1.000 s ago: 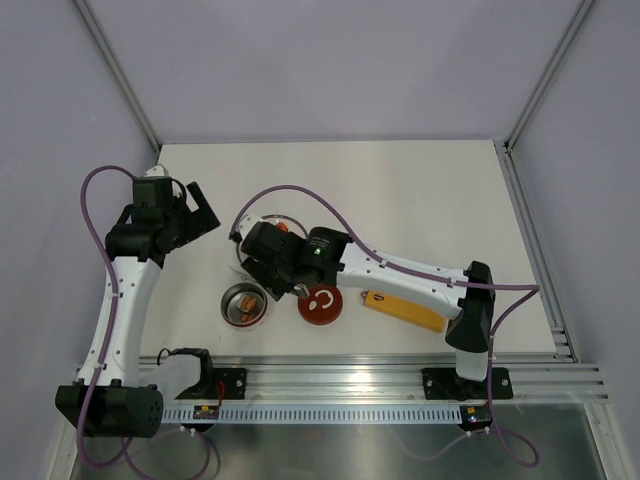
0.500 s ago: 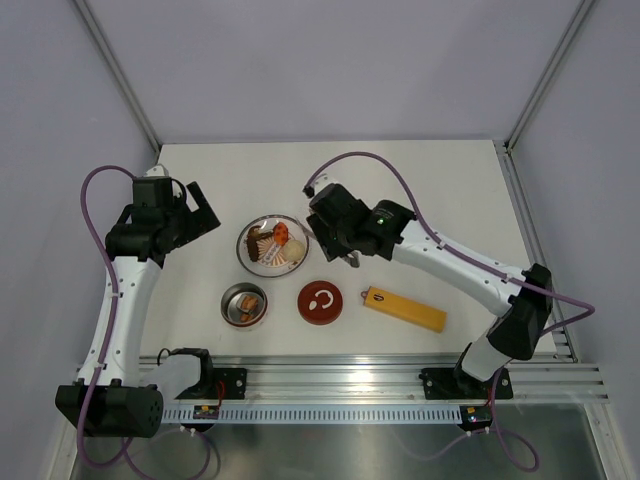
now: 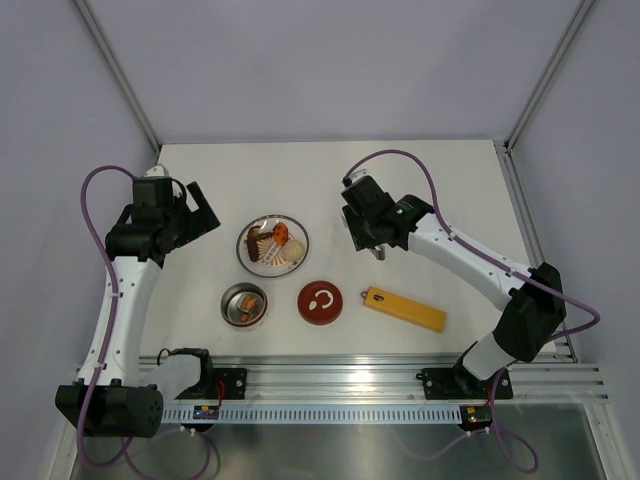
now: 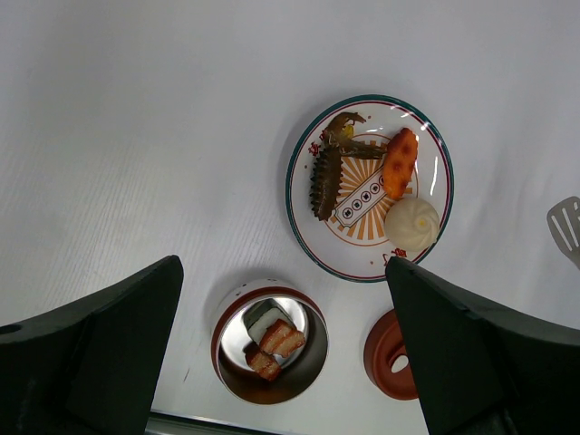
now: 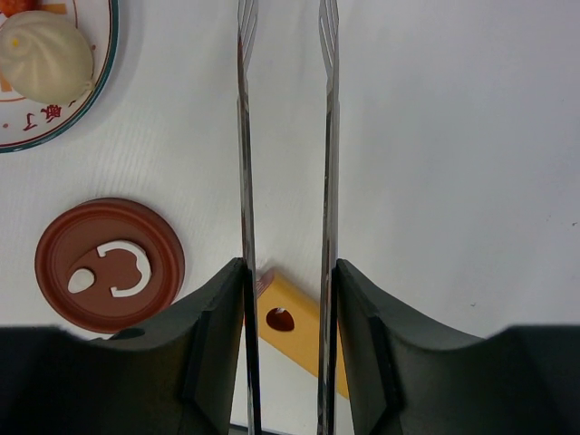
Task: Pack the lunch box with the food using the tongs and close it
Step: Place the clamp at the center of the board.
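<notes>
The red lunch box [image 3: 244, 304] [image 4: 270, 340] stands without its lid near the front, holding brown and white food pieces [image 4: 276, 340]. Its dark-red lid [image 3: 320, 302] [image 5: 109, 265] lies flat to the right of it. On the plate [image 3: 272, 245] [image 4: 299, 213] lie a cream bun [image 4: 410, 223], an orange piece [image 4: 400, 163] and a dark brown piece [image 4: 326, 177]. My right gripper [image 3: 375, 235] [image 5: 288, 272] is shut on the silver tongs [image 5: 328, 136], right of the plate. The tongs' arms are apart with nothing between the tips. My left gripper [image 3: 200, 215] [image 4: 281, 263] hangs open, high at the plate's left.
A long yellow-orange bar [image 3: 404, 308] [image 5: 290, 317] lies right of the lid, near the front edge. Aluminium rails run along the table's front and right sides. The plate's bun [image 5: 45, 56] shows at the top left of the right wrist view.
My right arm has swung with the tongs from over the lunch box and lid, back and to the right, uncovering the plate. The left arm has not moved.
</notes>
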Controlling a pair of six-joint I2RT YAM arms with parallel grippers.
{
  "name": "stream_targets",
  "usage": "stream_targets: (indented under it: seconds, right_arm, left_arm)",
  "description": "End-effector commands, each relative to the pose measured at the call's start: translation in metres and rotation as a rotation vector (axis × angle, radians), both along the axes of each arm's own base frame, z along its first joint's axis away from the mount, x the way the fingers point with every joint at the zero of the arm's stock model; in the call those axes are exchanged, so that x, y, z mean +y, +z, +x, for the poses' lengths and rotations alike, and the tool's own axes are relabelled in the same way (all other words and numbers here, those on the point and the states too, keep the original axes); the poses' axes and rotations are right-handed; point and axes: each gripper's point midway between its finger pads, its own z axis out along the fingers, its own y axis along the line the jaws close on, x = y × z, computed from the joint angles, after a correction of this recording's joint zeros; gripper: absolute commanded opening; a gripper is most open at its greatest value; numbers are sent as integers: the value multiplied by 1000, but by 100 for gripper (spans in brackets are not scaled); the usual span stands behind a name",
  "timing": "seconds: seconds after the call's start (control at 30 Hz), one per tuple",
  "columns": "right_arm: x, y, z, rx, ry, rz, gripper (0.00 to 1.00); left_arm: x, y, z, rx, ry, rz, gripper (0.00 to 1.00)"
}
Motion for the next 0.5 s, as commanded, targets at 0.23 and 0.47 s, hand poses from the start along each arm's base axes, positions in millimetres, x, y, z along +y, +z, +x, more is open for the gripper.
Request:
stream_targets:
  seconds: [0.23,0.47]
  right_arm:
    - [-6,14,20,-73,-52,58,50]
    - [-17,4,55,-137,-104,35,49]
  left_arm:
    - [1,3,5,-18,0,-1,99]
    - [0,2,6,-18,-2,-6,99]
